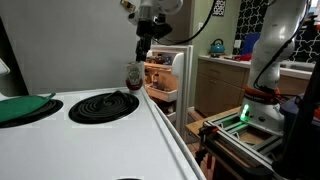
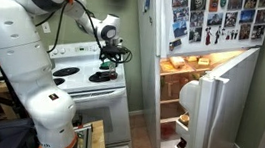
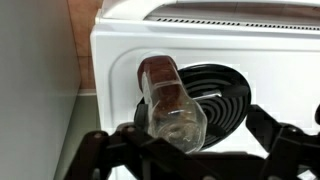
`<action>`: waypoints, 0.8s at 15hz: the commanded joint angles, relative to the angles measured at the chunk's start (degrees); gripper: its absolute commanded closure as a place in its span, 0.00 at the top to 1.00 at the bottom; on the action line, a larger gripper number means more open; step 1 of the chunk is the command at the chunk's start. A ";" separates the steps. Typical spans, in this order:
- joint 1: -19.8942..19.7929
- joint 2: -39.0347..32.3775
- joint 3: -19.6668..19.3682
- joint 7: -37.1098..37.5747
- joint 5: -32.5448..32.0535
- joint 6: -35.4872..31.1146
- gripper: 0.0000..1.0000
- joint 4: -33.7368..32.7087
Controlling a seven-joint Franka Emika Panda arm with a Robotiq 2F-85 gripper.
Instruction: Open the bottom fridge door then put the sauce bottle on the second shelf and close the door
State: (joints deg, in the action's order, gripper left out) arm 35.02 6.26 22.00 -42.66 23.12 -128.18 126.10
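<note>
The sauce bottle [image 1: 133, 76], small clear glass with dark red-brown contents, stands at the back right of the white stove, beside a black coil burner [image 1: 105, 105]. It also shows in an exterior view [image 2: 109, 70] and in the wrist view [image 3: 168, 98]. My gripper [image 1: 142, 56] [image 2: 111, 56] [image 3: 185, 150] hangs straight over the bottle's top. Its fingers are spread to either side, with a clear gap on the right. The bottom fridge door [image 2: 211, 118] stands open, white inner side and racks showing. The fridge shelves [image 2: 183, 90] are lit and hold food.
A green lid [image 1: 22, 106] lies on the stove's far left burner. The shorter upper fridge door [image 2: 209, 20], covered in photos, is shut. The open fridge with its shelves [image 1: 163, 80] is just right of the stove. A counter with a blue kettle [image 1: 217, 46] lies beyond.
</note>
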 commanded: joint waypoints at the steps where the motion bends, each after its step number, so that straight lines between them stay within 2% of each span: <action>1: -0.63 -2.49 1.57 -0.25 -1.46 -3.84 1.00 -0.69; 3: -0.73 -3.26 1.87 -0.29 -1.80 -5.30 0.98 -0.66; 4: -0.78 -3.59 1.99 -0.26 -1.96 -5.68 0.89 -0.69; 5: -0.83 -3.89 2.10 -0.15 -2.16 -6.09 0.73 -0.59; 6: -0.88 -4.13 2.19 -0.08 -2.44 -6.42 0.68 -0.55; 10: -1.25 -4.19 2.35 0.21 -3.08 -6.54 0.38 -0.46; 12: -1.34 -3.89 2.37 0.33 -3.34 -6.42 0.36 -0.51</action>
State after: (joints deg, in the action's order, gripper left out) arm 34.70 2.61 23.24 -42.70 21.24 -133.92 125.87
